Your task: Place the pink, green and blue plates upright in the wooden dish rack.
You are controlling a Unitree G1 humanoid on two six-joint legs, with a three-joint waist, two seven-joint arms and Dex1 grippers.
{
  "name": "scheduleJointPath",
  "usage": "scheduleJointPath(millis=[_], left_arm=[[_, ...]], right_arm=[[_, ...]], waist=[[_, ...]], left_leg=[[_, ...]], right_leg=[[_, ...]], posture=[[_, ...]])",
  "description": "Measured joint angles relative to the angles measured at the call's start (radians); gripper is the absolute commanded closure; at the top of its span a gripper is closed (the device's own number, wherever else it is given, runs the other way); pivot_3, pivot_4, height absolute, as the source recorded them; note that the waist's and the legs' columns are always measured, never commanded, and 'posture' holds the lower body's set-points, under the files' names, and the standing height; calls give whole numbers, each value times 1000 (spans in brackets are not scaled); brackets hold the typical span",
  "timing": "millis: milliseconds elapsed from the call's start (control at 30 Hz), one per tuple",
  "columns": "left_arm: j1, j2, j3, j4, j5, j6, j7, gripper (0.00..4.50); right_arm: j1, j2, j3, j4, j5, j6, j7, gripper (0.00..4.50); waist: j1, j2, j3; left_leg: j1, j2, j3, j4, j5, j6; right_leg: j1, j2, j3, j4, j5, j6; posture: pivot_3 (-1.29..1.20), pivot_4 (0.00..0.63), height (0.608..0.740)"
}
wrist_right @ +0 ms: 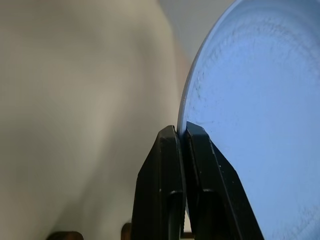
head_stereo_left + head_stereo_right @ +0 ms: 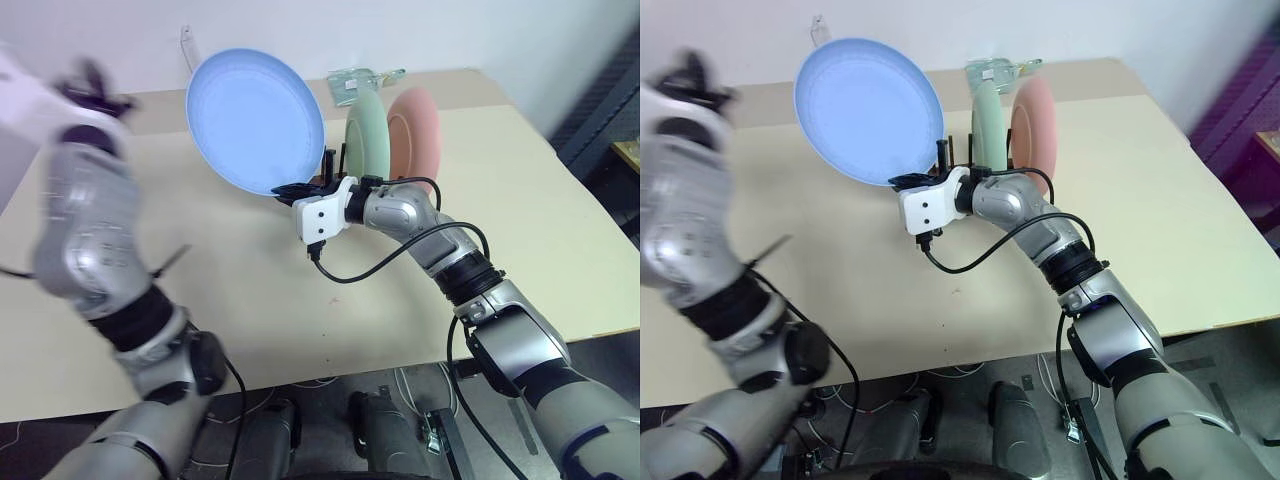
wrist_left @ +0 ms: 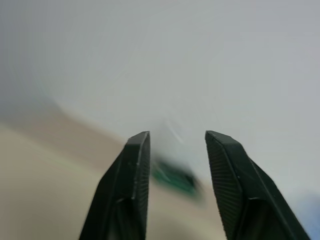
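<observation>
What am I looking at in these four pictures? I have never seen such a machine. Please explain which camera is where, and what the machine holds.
This is a humanoid robot with two arms, standing at a beige table. The two wide pictures come from cameras in its head, looking down over the arms. The other two come from a camera on each wrist, looking along that arm's two black jaws.

The right gripper has its jaws shut on the rim of the blue plate and holds it up on edge above the table. The left gripper is raised at the side, with its jaws apart and nothing between them.

Behind the right gripper, the green plate and the pink plate stand upright in the wooden dish rack, which is mostly hidden.
</observation>
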Motion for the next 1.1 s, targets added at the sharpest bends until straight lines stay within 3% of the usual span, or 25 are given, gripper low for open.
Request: scheduleJointPath(millis=[100, 133, 233, 333, 433, 667, 1100], left_arm=[[167, 103, -45, 61, 57, -52, -108, 2659], [262, 136, -89, 75, 53, -72, -195, 2659], [466, 139, -230, 94, 23, -116, -411, 2659], [632, 94, -384, 4, -53, -170, -608, 2659], [667, 63, -490, -65, -115, -185, -722, 2659], [666, 58, -523, -111, -173, -190, -805, 2659], [666, 47, -532, -121, -186, -173, -802, 2659]], right_arm=[[11, 23, -66, -69, 162, 98, 68, 4500], [21, 49, -103, -135, 283, 185, 109, 4500], [26, 87, -198, -312, 588, 468, 166, 4500], [-4, 115, -380, -378, 964, 836, 94, 4500], [-55, 111, -486, -381, 1147, 1055, 7, 4500], [-41, 105, -533, -377, 1231, 1254, -86, 4500], [-75, 110, -544, -130, 1137, 1303, -152, 4500]], waist=[[6, 0, 0], [6, 0, 0], [19, -1, -1], [37, 0, 0], [35, 0, 0], [26, 8, -1], [30, 8, -1]], left_leg=[[-1, -1, -2, 2, 0, 1], [-1, -1, -2, 2, -1, 1], [-2, -1, -4, 5, -5, 9], [-2, -1, -4, 5, -6, 10], [-2, 0, -4, 4, -6, 10], [-2, 2, 0, 2, -6, 10], [-2, 2, 0, 4, -6, 10]], right_leg=[[2, 0, -1, -1, 0, 0], [2, -1, -1, -1, 0, 0], [2, -2, -2, -1, 0, 0], [3, -5, -2, -2, 1, -1], [2, -5, -2, -2, 0, -4], [-1, -3, -1, -2, 1, -3], [1, -3, -2, -1, 1, -3]], posture=[[0, 150, 740], [0, 150, 740], [0, 150, 740], [0, 150, 740], [0, 150, 740], [0, 150, 740], [0, 150, 740]])
